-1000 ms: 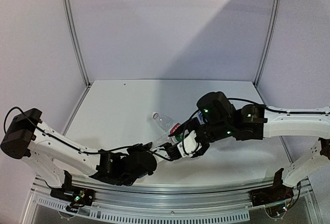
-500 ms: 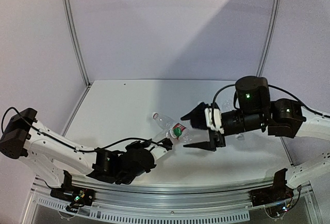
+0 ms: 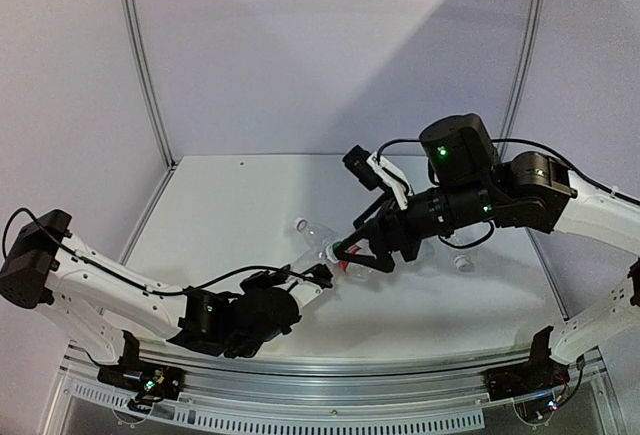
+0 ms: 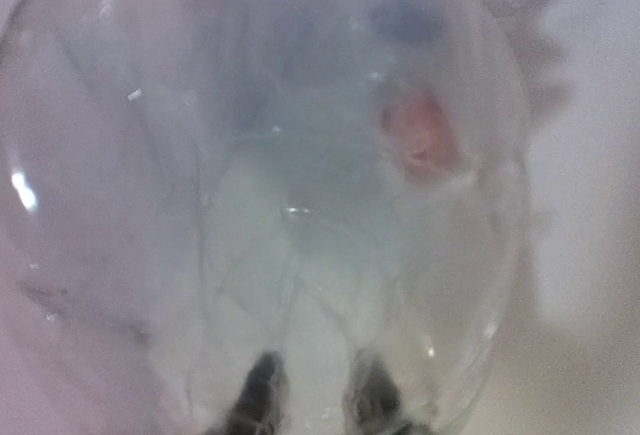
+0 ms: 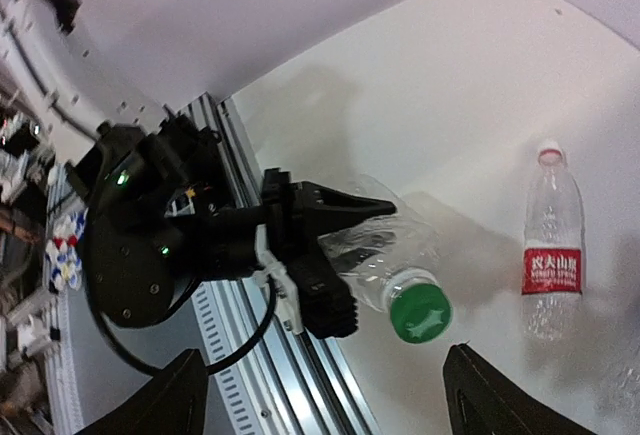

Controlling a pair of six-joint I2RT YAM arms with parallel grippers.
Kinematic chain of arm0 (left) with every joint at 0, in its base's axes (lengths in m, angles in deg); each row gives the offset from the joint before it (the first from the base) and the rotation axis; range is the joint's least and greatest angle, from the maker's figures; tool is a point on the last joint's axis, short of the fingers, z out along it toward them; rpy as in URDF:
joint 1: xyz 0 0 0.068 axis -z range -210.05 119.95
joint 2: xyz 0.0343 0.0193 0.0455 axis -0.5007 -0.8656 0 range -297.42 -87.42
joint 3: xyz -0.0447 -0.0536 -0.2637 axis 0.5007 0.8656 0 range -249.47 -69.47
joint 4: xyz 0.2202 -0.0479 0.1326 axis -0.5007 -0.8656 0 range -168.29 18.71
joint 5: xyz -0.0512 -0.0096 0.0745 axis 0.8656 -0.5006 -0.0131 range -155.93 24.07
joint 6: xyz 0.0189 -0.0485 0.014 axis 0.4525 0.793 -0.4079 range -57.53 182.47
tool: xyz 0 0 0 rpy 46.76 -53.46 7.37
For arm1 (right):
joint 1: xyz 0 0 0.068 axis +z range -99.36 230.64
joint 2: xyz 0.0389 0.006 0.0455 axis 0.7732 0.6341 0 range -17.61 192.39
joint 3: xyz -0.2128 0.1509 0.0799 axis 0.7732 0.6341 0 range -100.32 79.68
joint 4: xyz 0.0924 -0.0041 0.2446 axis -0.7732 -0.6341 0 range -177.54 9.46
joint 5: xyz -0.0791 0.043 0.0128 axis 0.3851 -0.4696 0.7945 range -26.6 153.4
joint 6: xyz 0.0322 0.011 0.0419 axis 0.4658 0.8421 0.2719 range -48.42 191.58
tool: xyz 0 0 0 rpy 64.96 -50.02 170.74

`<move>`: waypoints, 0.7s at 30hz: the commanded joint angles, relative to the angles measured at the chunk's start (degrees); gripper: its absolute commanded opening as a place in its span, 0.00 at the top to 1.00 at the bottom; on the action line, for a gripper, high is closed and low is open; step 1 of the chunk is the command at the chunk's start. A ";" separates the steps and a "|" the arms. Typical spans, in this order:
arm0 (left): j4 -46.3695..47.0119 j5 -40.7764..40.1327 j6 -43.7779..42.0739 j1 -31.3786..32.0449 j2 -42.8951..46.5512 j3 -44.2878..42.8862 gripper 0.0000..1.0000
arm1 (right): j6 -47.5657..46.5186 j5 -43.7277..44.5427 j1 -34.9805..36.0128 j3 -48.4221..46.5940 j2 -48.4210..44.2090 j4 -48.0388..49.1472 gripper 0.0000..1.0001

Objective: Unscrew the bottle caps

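Observation:
My left gripper (image 3: pixel 318 277) is shut on a clear unlabelled bottle (image 5: pixel 385 245) and holds it tilted above the table, its green cap (image 5: pixel 420 313) pointing at my right gripper. In the left wrist view the bottle's base (image 4: pixel 260 185) fills the frame, with the fingertips (image 4: pixel 262 395) against it. My right gripper (image 5: pixel 325 355) is wide open; the green cap sits just ahead of its spread fingers (image 5: pixel 180 395), untouched. In the top view the right gripper (image 3: pixel 362 250) covers the cap. A red-label bottle (image 5: pixel 550 255) with a pale cap (image 5: pixel 549 153) lies on the table.
The red-label bottle also shows in the top view (image 3: pixel 312 233), just behind the held bottle. Another clear bottle (image 3: pixel 465 240) lies to the right, partly under my right arm. The aluminium rail (image 5: pixel 250 355) runs along the table's near edge. Walls enclose the back and sides.
My right gripper came off the cap end, pulled back right and opened, then turned at the wrist and returned to face the green cap. The left gripper kept holding the bottle.

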 commanded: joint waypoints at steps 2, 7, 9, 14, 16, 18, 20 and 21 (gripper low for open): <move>1.70 -3.90 -2.03 0.16 -3.10 -1.10 0.95 | 19.27 -12.05 -11.33 2.34 -2.15 -0.32 0.23; 2.23 -4.65 -2.72 0.64 -3.41 -1.17 0.95 | 24.15 -16.95 -14.65 1.13 2.18 -5.67 0.28; 2.81 -4.79 -3.08 0.72 -2.74 -0.74 0.95 | 23.89 -17.94 -14.84 0.85 4.33 -6.35 0.29; 4.73 -4.72 -3.97 0.82 -0.98 0.29 0.95 | 26.07 -21.08 -15.37 0.84 6.90 -2.48 0.33; 4.82 -4.70 -3.98 0.82 -0.85 0.39 0.95 | 28.02 -22.41 -15.36 0.98 7.87 -0.65 0.35; 4.90 -4.88 -4.06 0.82 -0.95 0.40 0.95 | 30.13 -23.91 -15.32 0.94 9.50 0.78 0.37; 4.98 -4.89 -4.17 0.88 -1.02 0.40 0.95 | 31.32 -25.37 -15.33 1.09 10.87 1.92 0.38; 5.00 -4.89 -4.26 0.91 -0.95 0.33 0.95 | 31.70 -25.98 -15.33 1.18 11.40 2.45 0.39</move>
